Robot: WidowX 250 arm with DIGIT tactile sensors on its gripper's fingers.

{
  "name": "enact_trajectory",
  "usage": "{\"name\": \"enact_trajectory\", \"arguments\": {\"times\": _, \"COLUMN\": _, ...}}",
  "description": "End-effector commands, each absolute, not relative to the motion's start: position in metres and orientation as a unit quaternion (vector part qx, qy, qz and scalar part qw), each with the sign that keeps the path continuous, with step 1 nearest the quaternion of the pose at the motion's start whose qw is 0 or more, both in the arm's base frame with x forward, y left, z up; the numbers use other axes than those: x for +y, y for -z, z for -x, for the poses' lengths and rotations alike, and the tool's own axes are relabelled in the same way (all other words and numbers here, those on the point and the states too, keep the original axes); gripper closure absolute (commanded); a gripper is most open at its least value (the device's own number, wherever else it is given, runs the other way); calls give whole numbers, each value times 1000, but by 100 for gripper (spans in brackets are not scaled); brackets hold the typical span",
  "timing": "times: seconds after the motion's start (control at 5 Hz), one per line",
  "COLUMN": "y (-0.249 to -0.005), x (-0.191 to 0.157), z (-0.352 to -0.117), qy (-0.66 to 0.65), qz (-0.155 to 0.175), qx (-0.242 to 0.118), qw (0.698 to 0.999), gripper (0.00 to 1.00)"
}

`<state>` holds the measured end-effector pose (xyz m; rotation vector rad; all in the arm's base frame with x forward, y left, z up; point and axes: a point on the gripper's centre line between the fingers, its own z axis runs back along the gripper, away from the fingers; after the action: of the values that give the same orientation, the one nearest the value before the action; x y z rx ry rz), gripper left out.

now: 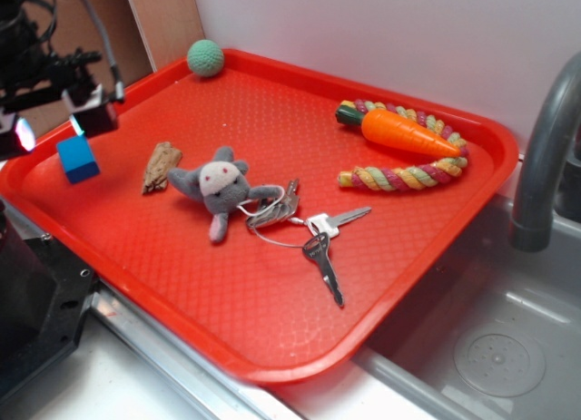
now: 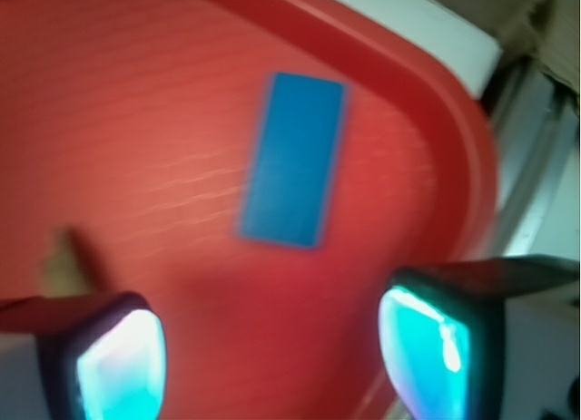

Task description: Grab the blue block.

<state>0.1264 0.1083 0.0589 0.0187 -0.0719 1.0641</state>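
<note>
The blue block (image 1: 78, 159) lies on the red tray (image 1: 272, 302) near its left edge. In the wrist view the blue block (image 2: 294, 160) shows as a long blue rectangle ahead of the fingers, lying flat on the tray. My gripper (image 1: 56, 128) hovers above and just behind the block at the far left, open. The wrist view shows the gripper (image 2: 272, 356) with its two glowing pads (image 2: 123, 366) wide apart and only bare tray between them.
A grey plush mouse (image 1: 216, 186), a wood scrap (image 1: 162, 165), a key ring with keys (image 1: 304, 228), a teal knitted ball (image 1: 206, 57) and a carrot toy with rope (image 1: 408, 143) lie on the tray. A grey faucet (image 1: 545, 148) and a sink stand to the right.
</note>
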Motion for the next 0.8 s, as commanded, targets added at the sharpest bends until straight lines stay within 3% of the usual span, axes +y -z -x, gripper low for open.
{"name": "enact_trajectory", "arguments": {"times": 0.0, "y": -33, "x": 134, "z": -122, "qy": -490, "qz": -33, "qx": -15, "qw": 871, "gripper": 0}}
{"name": "enact_trajectory", "arguments": {"times": 0.4, "y": -29, "x": 137, "z": -150, "qy": -478, "qz": -43, "qx": -15, "qw": 877, "gripper": 0}}
{"name": "enact_trajectory", "arguments": {"times": 0.6, "y": -44, "x": 130, "z": -149, "qy": -487, "qz": -33, "qx": -38, "qw": 872, "gripper": 0}}
